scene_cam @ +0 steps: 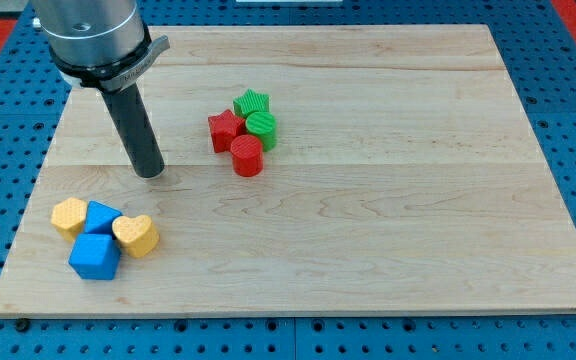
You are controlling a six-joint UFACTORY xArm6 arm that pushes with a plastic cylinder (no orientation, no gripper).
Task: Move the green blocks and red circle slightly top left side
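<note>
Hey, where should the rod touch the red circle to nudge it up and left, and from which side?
Push, not grip: set my tip against the red circle's lower-right side. It sits at the cluster's bottom, touching the red star and green circle, with the green star above, so pushing there would likely carry the group along.

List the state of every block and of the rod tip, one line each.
my tip: on the board, left of the red-green cluster, touching no block
green star: top of cluster
green circle: against red star
red star: cluster's left
red circle: cluster's bottom
yellow block: bottom-left group
blue blocks: same group
yellow heart: group's right
</note>
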